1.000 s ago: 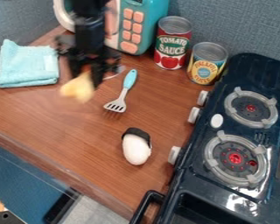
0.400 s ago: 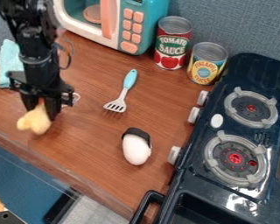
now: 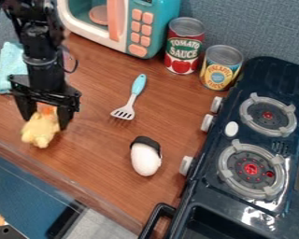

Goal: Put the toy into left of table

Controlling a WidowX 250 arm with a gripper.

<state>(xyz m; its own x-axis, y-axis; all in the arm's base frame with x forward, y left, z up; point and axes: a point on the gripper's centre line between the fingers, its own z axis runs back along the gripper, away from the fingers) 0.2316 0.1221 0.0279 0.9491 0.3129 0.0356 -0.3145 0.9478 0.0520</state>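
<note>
Yellow plush toy (image 3: 41, 130) with an orange patch at its top, seen in the camera view at the left side of a brown wooden table (image 3: 93, 154), near the table's front edge. It appears to be resting on the wood, though the exact contact underneath is hard to tell.

The black gripper (image 3: 46, 122) points down over the toy from the upper left. Its two fingers are spread, one on each side of the toy's upper part, with more room between them than a firm pinch would leave; the toy looks let go. Behind the arm lies a light blue towel (image 3: 8, 70). To the right are a spatula (image 3: 134, 96) with a blue handle and a white egg-shaped object (image 3: 145, 159) with a black band, both well apart from the toy. A dark toy stove (image 3: 252, 133) takes up the right side.

The placing seems all but done; what remains, as I judge it, is a clean withdrawal. The fingers should keep their spread and rise straight up, slowly, until the tips are above the toy's top. Any sideways swing should wait until then: the soft fabric could snag on a fingertip, and a nudge forward could tip the toy towards the nearby edge.
</note>
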